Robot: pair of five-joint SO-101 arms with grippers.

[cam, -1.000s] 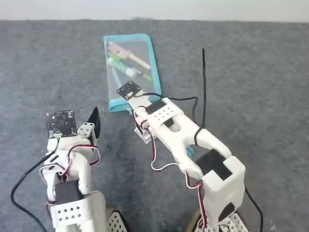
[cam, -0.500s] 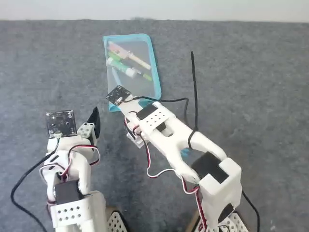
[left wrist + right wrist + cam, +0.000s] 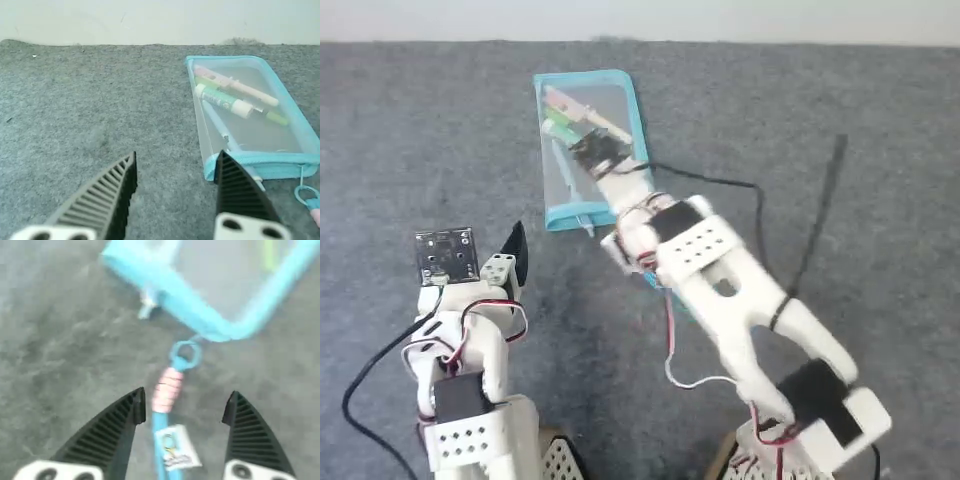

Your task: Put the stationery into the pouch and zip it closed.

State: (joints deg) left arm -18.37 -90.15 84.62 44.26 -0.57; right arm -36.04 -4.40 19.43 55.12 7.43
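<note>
Fingers (image 3: 112, 192) of the left pincer (image 3: 177, 155) are standing spread apart with nothing between them, hovering low over the grey counter (image 3: 420, 120) on its near side, well short of the pouch (image 3: 250, 125). In the high view this arm is sitting folded at the near left, apart from the task's things.

Farther out, the right arm is stretching over the middle of the counter to the pouch's near end, with a black cable (image 3: 820, 210) trailing beside it. The right pincer (image 3: 187, 392) is likewise gaping open, gripping nothing. It is hanging just above the zip pull: a blue ring (image 3: 184, 354) at the pouch's corner, a pink bead (image 3: 167, 382) next to it, and a small tag (image 3: 172, 445) lying on the counter under the gap between the fingers.

Beyond the pull, the clear pouch with its blue trim is lying flat. A pen tip (image 3: 255, 175) is poking out along its near short edge, away from the ring. Inside, a pale blue pen (image 3: 215, 117), a green-and-white marker (image 3: 235, 105) and a pink-and-white pen (image 3: 235, 85) are lying slanted toward the far end.
</note>
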